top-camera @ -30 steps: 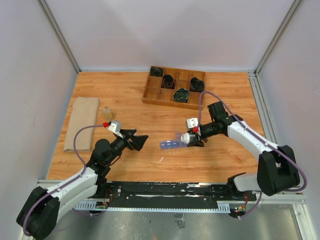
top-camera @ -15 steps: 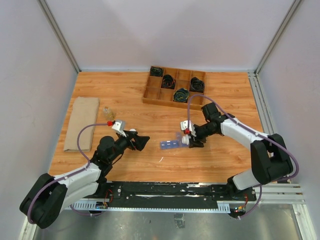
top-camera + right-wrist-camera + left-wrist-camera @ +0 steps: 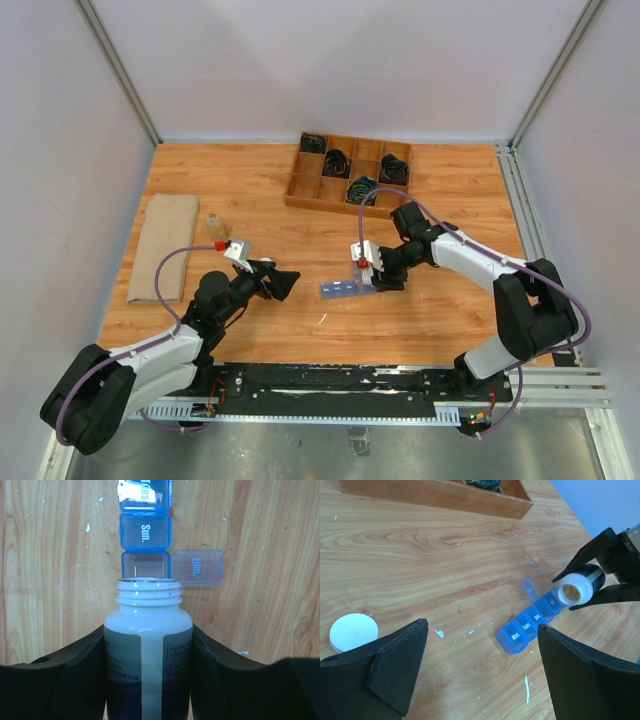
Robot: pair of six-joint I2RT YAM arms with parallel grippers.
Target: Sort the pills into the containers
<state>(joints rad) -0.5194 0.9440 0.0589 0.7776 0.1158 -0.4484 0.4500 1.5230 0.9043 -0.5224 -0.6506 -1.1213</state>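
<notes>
Containers (image 3: 340, 290) lay as one translucent-blue strip of lidded squares on the worktop (image 3: 250, 190), slightly right of its middle and closer to the near edge than the far one. The strip ran roughly left to right. A compartment short of its right end stood open, the small lid (image 3: 197, 567) folded flat onto the wood on the far side. The other lids in view were shut.

Over the strip's right part the right gripper (image 3: 148, 645) was clamped on a white bottle (image 3: 148, 630), one finger on each side of its body. The uncapped bottle was tipped over, its mouth just at the rim of the open compartment; whether it touched the rim could not be told.

Bare wood lay along the strip's near side and off its left end. The left gripper (image 3: 480, 670) hung there, left of the strip and apart from it, its jaws spread wide with nothing between them. A round white cap (image 3: 353, 632) lay flat on the wood farther left.

A wooden divided tray (image 3: 350, 175) sat at the far edge, well apart from the strip, and a flat brown sheet (image 3: 165, 245) lay along the left edge.
</notes>
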